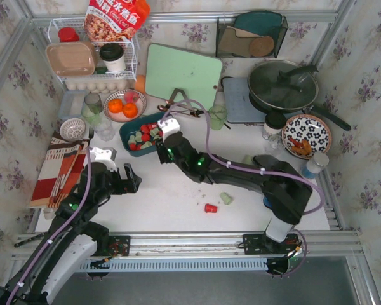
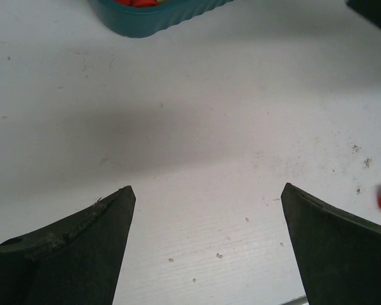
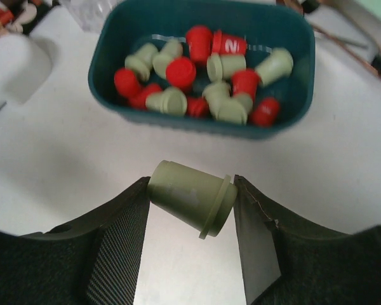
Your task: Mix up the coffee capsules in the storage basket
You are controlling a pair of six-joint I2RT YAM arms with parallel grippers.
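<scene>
Most coffee capsules (image 3: 181,71) lie in storage basket (image 3: 197,126), red and mint already interleaved. Right gripper (image 3: 190,183) pinches held mint capsule (image 3: 190,198) just short of basket. Left gripper (image 2: 207,187) spread, empty, above table (image 2: 197,114). Left to do, likely: stray red capsule (image 1: 210,208), stray mint capsule (image 1: 226,198).

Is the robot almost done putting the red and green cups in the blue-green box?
Nearly. Many red and green capsules already lie jumbled in the storage basket. The right jaws are pinching one green capsule just in front of it. Left: a red capsule and a green one lie loose on the table; the left jaws are open, empty.
</scene>
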